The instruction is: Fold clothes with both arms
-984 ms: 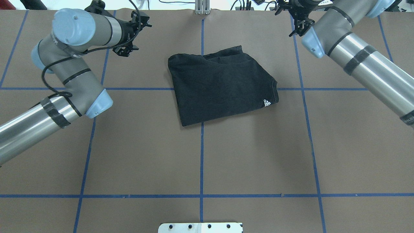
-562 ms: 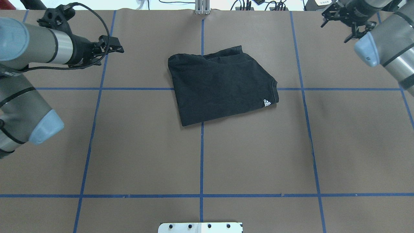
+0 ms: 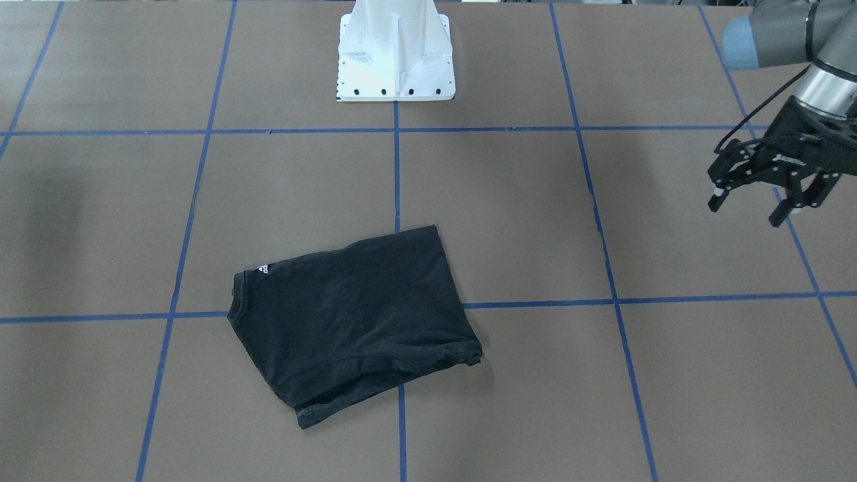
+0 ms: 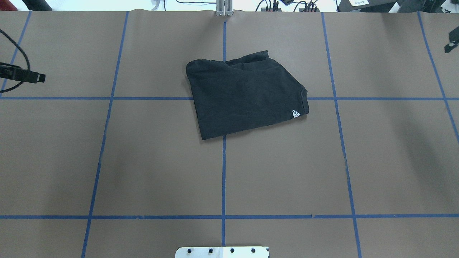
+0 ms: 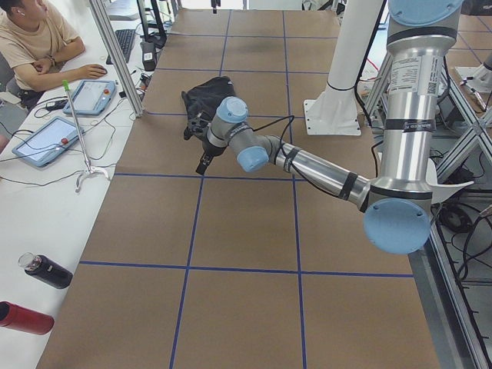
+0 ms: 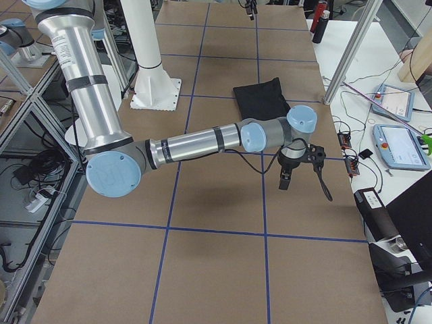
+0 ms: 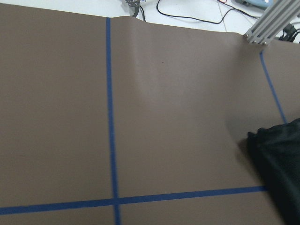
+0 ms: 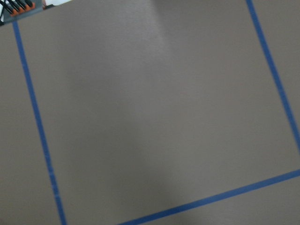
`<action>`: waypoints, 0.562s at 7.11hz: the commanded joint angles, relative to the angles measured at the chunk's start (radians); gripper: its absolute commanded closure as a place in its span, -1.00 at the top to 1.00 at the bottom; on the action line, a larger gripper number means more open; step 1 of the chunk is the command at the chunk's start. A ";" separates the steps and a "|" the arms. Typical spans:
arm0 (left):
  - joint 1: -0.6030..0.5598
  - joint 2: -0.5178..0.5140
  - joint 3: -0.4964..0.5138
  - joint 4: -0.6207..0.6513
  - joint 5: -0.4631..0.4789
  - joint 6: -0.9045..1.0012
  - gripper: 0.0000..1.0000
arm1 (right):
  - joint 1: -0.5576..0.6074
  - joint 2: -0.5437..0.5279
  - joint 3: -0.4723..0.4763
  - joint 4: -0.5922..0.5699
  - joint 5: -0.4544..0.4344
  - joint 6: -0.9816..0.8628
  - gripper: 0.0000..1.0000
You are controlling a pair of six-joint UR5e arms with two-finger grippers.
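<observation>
The black T-shirt [image 4: 247, 95] lies folded into a compact rectangle at the table's middle. A small white logo [image 4: 296, 114] shows at one corner. It also shows in the front-facing view [image 3: 355, 328] and at the left wrist view's right edge [image 7: 281, 164]. My left gripper [image 3: 746, 211] is open and empty, hovering far out to the robot's left of the shirt. Only one of its fingers [image 4: 36, 77] shows overhead. My right gripper [image 6: 305, 189] hangs far off the shirt's other side with its fingers spread and empty. One of its fingers [image 4: 451, 46] shows at the overhead edge.
Brown table cover with a blue tape grid [image 4: 223, 179]. The white pedestal base [image 3: 395, 60] stands at the robot's side. An aluminium post [image 4: 224, 7], cables, tablets [image 5: 88, 96], bottles [image 5: 46, 270] and a seated operator [image 5: 34, 42] are along the far edge.
Both arms have swung outward, away from the shirt, to the table's left and right sides and nearly out of the overhead view. The shirt has not moved.
</observation>
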 commanded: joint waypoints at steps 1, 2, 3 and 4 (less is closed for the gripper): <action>-0.193 0.035 0.032 0.161 -0.121 0.345 1.00 | 0.085 -0.126 0.022 -0.067 -0.007 -0.296 1.00; -0.252 0.059 0.062 0.191 -0.170 0.445 1.00 | 0.086 -0.150 0.044 -0.072 -0.016 -0.300 1.00; -0.257 0.072 0.071 0.180 -0.213 0.440 1.00 | 0.086 -0.150 0.044 -0.073 -0.017 -0.300 1.00; -0.257 0.069 0.061 0.180 -0.217 0.434 1.00 | 0.089 -0.148 0.049 -0.073 -0.010 -0.300 1.00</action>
